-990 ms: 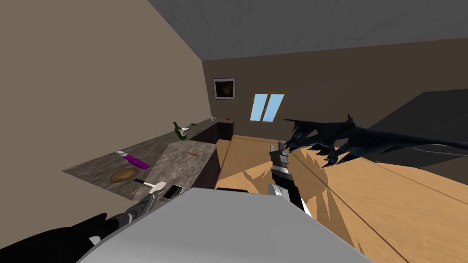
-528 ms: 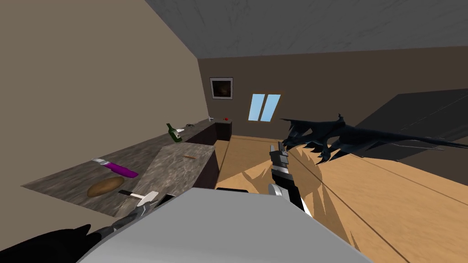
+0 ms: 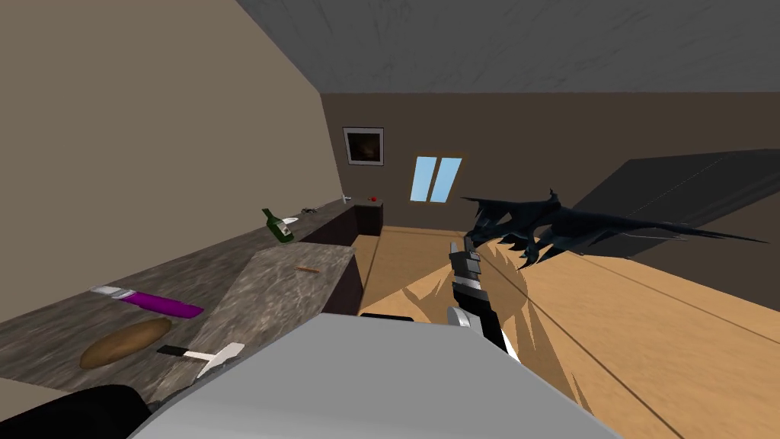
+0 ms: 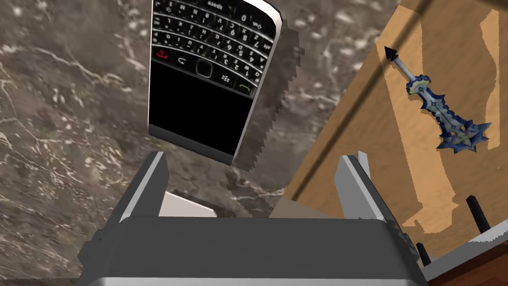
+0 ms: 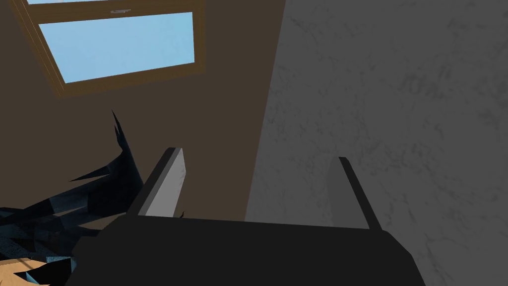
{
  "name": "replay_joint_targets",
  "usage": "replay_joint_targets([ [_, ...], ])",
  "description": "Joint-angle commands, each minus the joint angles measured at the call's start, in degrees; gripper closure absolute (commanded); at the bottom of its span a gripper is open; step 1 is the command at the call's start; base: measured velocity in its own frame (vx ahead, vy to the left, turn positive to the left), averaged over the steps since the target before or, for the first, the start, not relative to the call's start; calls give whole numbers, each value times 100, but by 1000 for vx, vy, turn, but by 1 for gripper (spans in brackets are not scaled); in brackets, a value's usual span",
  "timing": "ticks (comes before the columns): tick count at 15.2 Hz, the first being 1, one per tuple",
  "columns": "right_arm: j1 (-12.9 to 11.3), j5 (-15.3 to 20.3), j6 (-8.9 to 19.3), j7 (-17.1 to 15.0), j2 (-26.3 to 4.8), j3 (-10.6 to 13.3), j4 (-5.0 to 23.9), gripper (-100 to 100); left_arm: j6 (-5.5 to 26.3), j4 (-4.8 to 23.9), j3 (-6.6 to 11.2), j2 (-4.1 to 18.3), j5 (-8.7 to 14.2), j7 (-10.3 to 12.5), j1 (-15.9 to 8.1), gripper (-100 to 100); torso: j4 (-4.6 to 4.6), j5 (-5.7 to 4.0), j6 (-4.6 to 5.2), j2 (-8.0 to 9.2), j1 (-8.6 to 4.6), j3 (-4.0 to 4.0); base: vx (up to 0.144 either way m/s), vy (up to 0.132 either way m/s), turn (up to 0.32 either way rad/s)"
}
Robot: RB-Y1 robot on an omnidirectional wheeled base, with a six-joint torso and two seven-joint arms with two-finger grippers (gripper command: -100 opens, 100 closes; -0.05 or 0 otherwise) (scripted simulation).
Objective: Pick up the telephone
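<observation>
The telephone point(image 4: 208, 74) is a black handset with a keypad and a silver rim. It lies flat on the dark marbled counter point(image 4: 59, 149), near the counter's edge. My left gripper point(image 4: 252, 171) hovers over the counter and is open. The phone's near end sits just beyond the fingertips, closer to one finger point(image 4: 149, 183) than to the other, with nothing between them. My right gripper point(image 3: 458, 248) is held out over the wooden floor, away from the counter. It shows open point(image 5: 258, 183) and holds nothing.
On the counter point(image 3: 305, 286) lie a purple object point(image 3: 160, 303), a brown oval lump point(image 3: 126, 341), a black-handled white blade point(image 3: 202, 354) and a green bottle point(image 3: 278, 226). A dark blue spiky shape point(image 3: 548, 225) hangs over the floor. A blue ornate sword point(image 4: 441, 114) lies on the floor.
My head view has swung, so the counter things slid left and down. The phone and left forearm, seen at the chest's edge earlier, have passed behind it. The right arm has not moved.
</observation>
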Motion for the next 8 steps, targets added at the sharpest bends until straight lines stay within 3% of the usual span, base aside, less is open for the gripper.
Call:
replay_joint_targets([
  [1,0,0,0,0,0,0,0,0,286,-16,89,7,101,-4,49,-100,0,0,0,0,0,0,58,20,-87],
  [8,0,0,0,0,0,0,0,0,919,-52,279,-11,336,-49,183,-100,-3,1,1,-12,5,-7,74,29,-107],
])
